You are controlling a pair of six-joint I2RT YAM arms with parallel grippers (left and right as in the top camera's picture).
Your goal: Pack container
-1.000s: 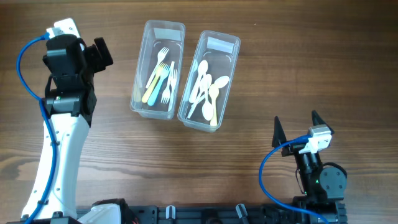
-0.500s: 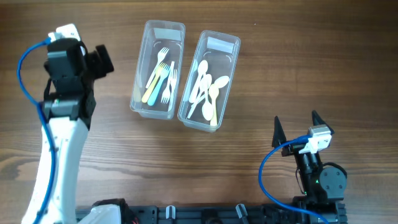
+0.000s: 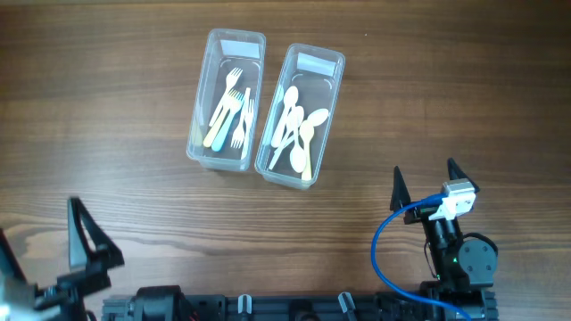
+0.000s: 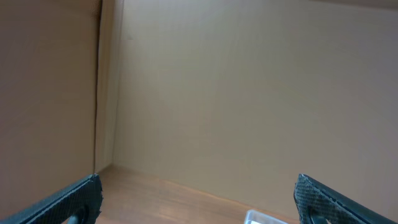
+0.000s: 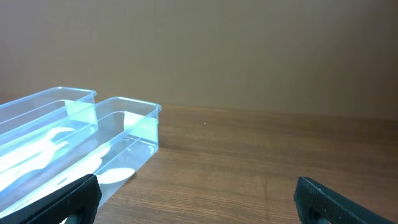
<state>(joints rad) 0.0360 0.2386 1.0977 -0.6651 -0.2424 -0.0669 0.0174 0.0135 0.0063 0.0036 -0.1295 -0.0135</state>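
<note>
Two clear plastic containers stand side by side at the table's middle back. The left container (image 3: 227,100) holds several forks (image 3: 230,109). The right container (image 3: 301,116) holds several white spoons (image 3: 297,125). My left gripper (image 3: 40,225) is open and empty at the front left edge, far from both; the left wrist view (image 4: 199,202) shows mostly wall and one container corner (image 4: 261,218). My right gripper (image 3: 424,174) is open and empty at the front right. The right wrist view (image 5: 199,202) shows the spoon container (image 5: 127,121) and the fork container (image 5: 46,102) ahead to the left.
The table is bare wood (image 3: 428,80) around the containers. A blue cable (image 3: 384,245) loops beside the right arm's base. A tan wall (image 4: 249,93) rises behind the table.
My left arm has pulled back from the far left, beside the fork container, down to the front left edge. The right arm and both containers have not moved.
</note>
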